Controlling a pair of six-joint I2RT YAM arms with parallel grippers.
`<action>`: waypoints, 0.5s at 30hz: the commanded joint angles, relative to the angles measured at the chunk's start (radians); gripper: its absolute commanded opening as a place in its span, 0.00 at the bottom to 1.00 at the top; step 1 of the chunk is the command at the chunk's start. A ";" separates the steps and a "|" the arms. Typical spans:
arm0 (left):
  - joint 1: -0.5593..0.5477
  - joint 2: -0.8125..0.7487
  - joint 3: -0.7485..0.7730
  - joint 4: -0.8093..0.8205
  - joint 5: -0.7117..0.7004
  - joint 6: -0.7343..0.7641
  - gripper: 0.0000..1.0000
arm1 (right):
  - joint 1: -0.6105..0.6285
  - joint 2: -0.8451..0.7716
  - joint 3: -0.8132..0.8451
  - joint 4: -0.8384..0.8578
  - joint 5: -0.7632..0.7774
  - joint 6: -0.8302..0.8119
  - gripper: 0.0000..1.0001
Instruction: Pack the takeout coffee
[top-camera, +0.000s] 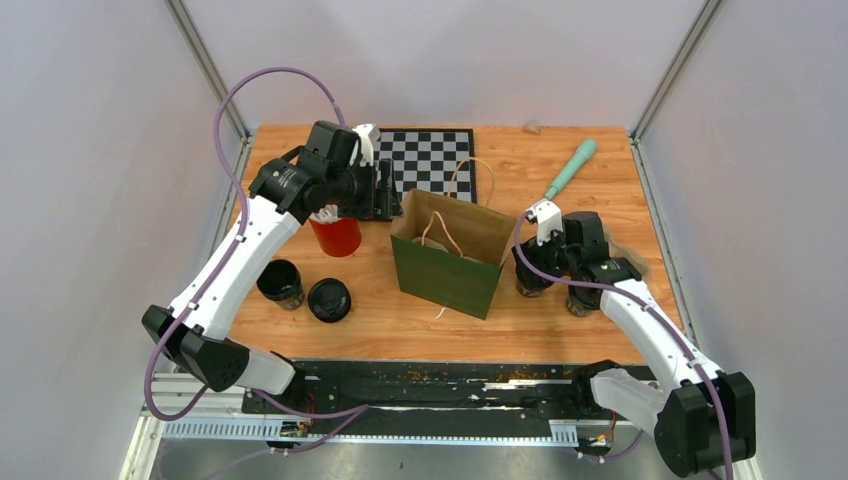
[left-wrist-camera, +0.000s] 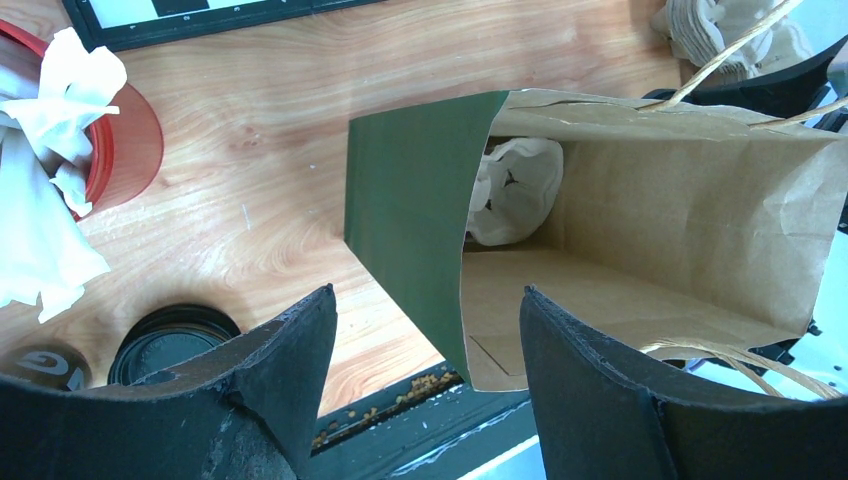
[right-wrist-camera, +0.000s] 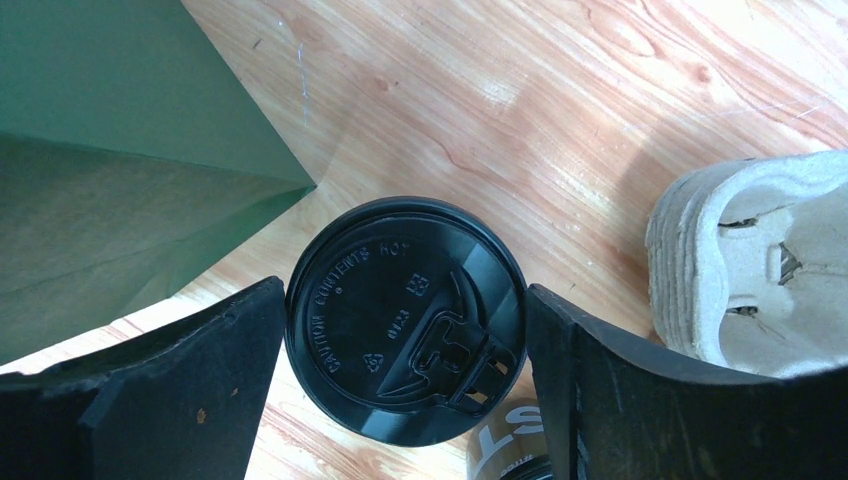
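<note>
Right gripper (right-wrist-camera: 405, 292) fingers (right-wrist-camera: 160, 390) fill the foreground of the wrist view. They stand apart with one takeout coffee (right-wrist-camera: 405, 320) between them. Its lid rim meets both inner faces, but I cannot tell whether they press on it. Largest on the table (top-camera: 520, 160) is the paper bag (top-camera: 450, 262), just to that gripper's left, mouth up and taller than the cup. I judge the move must go up first, then leftward over the rim. The cup's long axis is upright, straight under the wrist. Left gripper (left-wrist-camera: 425, 300) hangs open and empty above the bag's left wall, so the mouth is partly shadowed. To the right gripper's right a pulp carrier (right-wrist-camera: 750, 250) lies near. A second cup (right-wrist-camera: 510, 450) sits just beside the straddled one. On the bag's far side, one more cup and a separate black lid sit nearer the left arm.
</note>
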 joint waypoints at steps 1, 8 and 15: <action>0.002 -0.003 0.039 -0.002 0.005 0.023 0.75 | 0.005 -0.002 -0.012 0.036 0.023 -0.013 0.87; 0.003 0.002 0.041 -0.001 0.004 0.023 0.75 | 0.005 -0.018 -0.028 0.041 0.033 -0.020 0.88; 0.003 0.006 0.047 0.000 -0.001 0.022 0.75 | 0.005 0.007 0.050 -0.007 0.018 -0.025 0.91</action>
